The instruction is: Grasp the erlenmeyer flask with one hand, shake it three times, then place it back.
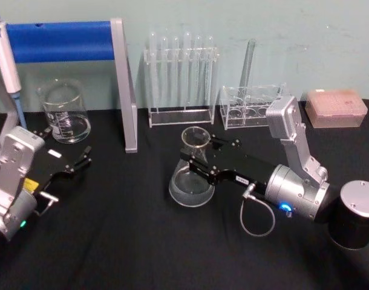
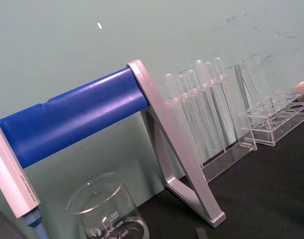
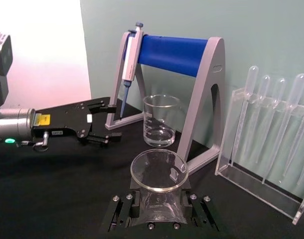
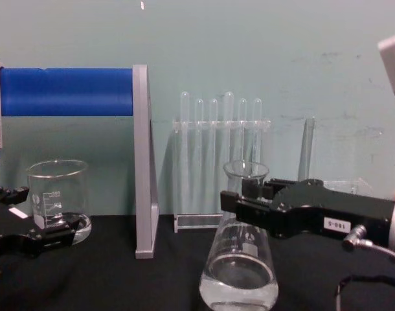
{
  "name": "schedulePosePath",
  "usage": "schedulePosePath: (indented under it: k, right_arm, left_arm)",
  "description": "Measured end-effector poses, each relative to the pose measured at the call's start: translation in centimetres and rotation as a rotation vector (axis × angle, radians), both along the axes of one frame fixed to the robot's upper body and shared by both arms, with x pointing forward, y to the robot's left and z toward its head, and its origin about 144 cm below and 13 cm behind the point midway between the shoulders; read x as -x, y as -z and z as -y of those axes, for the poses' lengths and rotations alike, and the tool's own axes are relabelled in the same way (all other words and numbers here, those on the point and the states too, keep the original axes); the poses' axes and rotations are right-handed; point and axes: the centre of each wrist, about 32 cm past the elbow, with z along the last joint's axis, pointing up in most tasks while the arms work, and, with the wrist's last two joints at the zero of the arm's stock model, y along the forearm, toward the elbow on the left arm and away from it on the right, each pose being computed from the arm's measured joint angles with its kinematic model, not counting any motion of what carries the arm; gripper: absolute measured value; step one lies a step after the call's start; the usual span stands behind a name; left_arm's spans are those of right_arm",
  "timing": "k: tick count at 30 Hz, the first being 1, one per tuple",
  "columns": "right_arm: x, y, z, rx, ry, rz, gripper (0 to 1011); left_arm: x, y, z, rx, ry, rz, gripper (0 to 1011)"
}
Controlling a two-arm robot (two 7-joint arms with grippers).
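Observation:
The erlenmeyer flask point(image 1: 190, 187) is clear glass with a wide base and is held mid-table above the black cloth; its flared rim point(image 3: 158, 169) shows close up in the right wrist view. My right gripper point(image 1: 204, 156) reaches in from the right and is shut on the flask's neck, one finger on each side. In the chest view the flask point(image 4: 239, 275) looks upright with its base clear of the table, and the gripper point(image 4: 246, 194) sits just under the rim. My left gripper point(image 1: 81, 160) rests open at the left of the table, away from the flask.
A glass beaker point(image 1: 65, 112) stands back left beside a blue-barred pipette stand point(image 1: 57, 41). Behind the flask are a test tube rack point(image 1: 181, 78) and a lower clear rack point(image 1: 248, 106). A pink tip box point(image 1: 336, 107) sits back right.

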Motion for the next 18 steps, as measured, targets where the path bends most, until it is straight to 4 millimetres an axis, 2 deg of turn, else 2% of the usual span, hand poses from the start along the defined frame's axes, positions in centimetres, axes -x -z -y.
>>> schedulePosePath:
  k: [18]
  right_arm:
    - [-0.3, 1.1, 1.2, 0.012, -0.037, -0.038, 449]
  left_arm:
    - [0.0, 0.0, 0.0, 0.0, 0.0, 0.0, 1001]
